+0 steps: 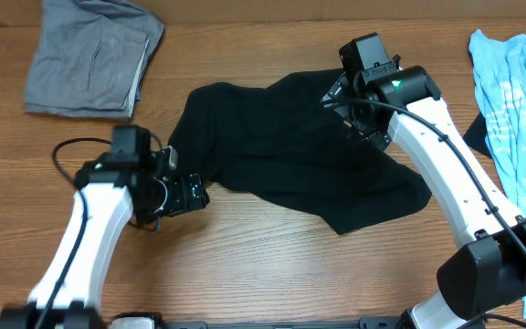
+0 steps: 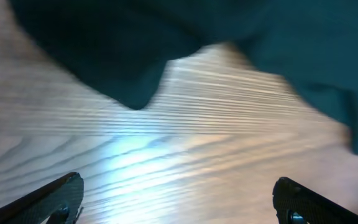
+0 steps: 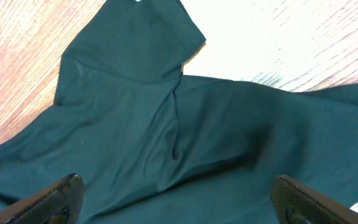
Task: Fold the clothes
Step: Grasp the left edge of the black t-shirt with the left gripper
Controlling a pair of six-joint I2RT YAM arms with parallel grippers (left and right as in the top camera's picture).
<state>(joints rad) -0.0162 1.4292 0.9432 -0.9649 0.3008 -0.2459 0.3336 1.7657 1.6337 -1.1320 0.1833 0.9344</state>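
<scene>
Black T-shirt rumpled and spread out in the middle of the wooden table. Left claw wide apart and holding nothing, low over bare wood right beside the shirt's left edge; right claw wide apart too, holding nothing, up above the shirt with one sleeve in its view. Grey folded clothes in the far left corner and a light blue shirt at the right edge, both apart from the black one.
</scene>
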